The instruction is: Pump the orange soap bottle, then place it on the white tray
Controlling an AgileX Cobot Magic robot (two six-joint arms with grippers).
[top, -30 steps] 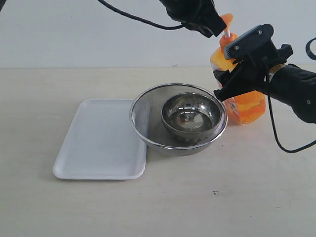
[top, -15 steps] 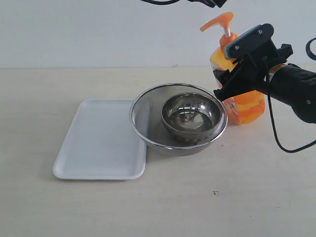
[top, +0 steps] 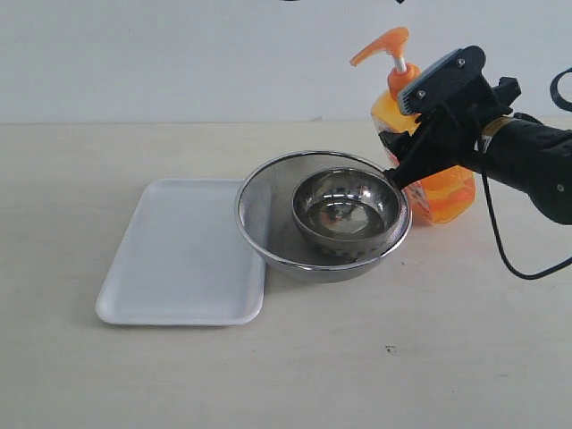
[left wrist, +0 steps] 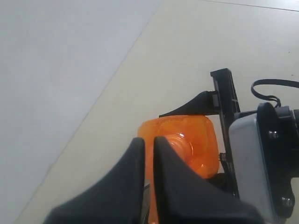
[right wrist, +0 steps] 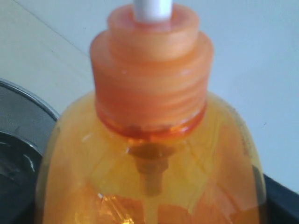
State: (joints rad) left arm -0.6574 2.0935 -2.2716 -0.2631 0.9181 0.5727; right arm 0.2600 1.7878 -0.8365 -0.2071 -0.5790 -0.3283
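Exterior view, right tool (top: 399, 136) gripping one orange soap bottle (top: 447, 192), one white tray (top: 179, 259)

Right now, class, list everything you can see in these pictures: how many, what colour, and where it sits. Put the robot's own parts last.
orange soap bottle: one, translucent orange, right of the strainer, in the right gripper.
white tray: one, white, on the table, left of the strainer.
mesh strainer: one, silver, middle of the table.
steel bowl: one, shiny silver, inside the strainer.
table: one, pale beige, under everything.
right gripper: one, black, closed on the bottle's sides.
left gripper: one, black, above the bottle, jaws together, holding nothing.
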